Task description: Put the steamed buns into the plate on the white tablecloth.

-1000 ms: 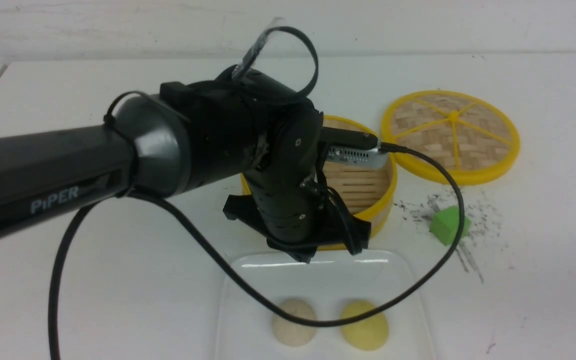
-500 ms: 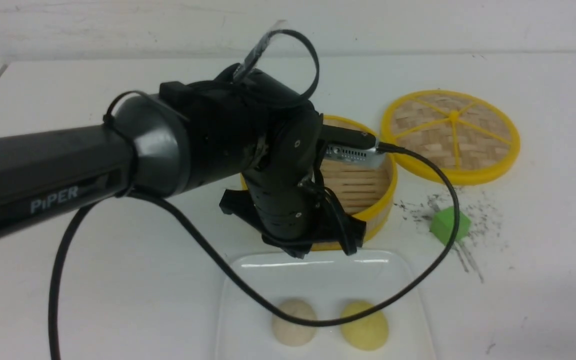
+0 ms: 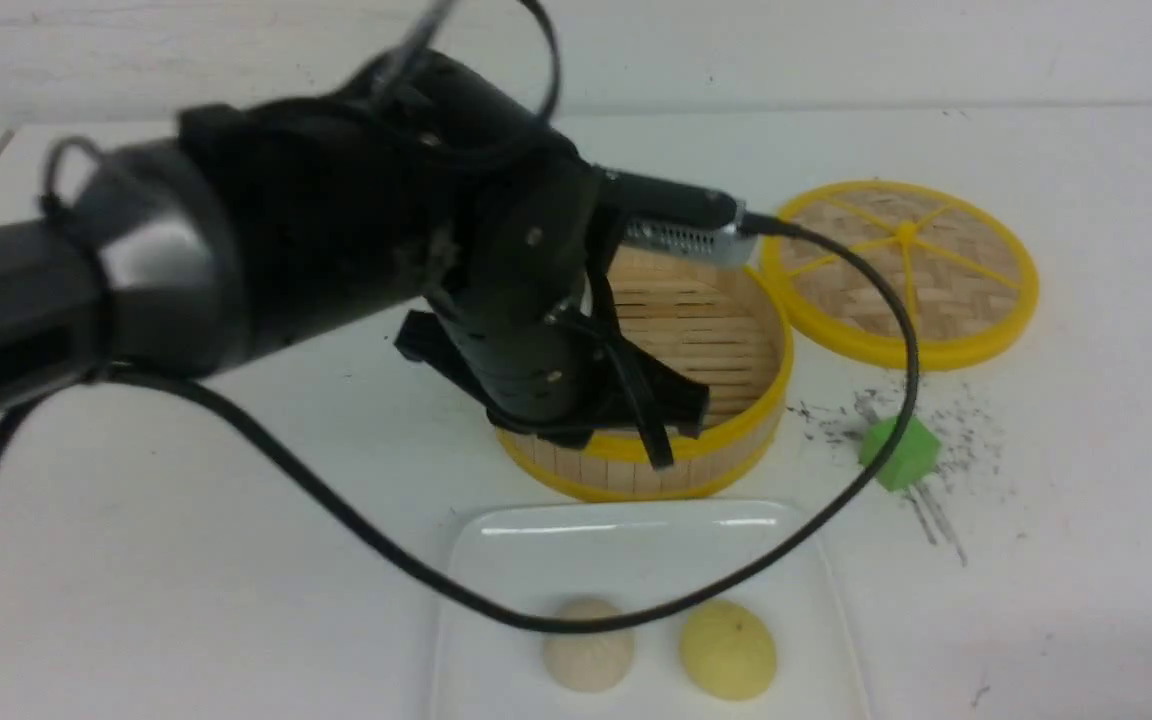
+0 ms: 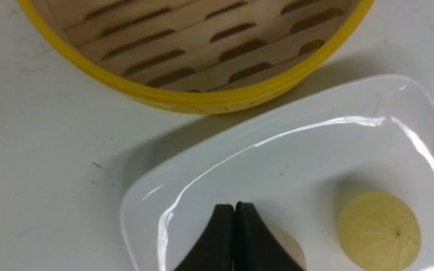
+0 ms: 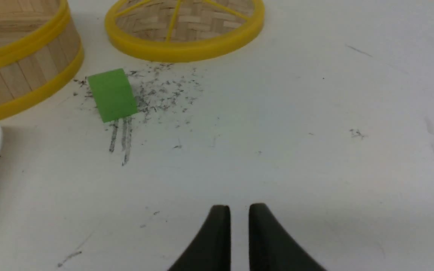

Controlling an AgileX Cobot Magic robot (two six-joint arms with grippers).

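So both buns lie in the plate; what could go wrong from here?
1. The cable loops high in the air, clear of the cream bun; a low arm move might still drag that bun out.
2. The shut left hand hangs over the same bun and might knock it.

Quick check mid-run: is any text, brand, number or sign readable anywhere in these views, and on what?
None can be read.
Left arm casing: blurred, no legible label.
Dark marks beside the green cube on the white tablecloth: scribbles and specks, not letters.
Plate, cream bun, yellow bun, steamer, lid: no print.
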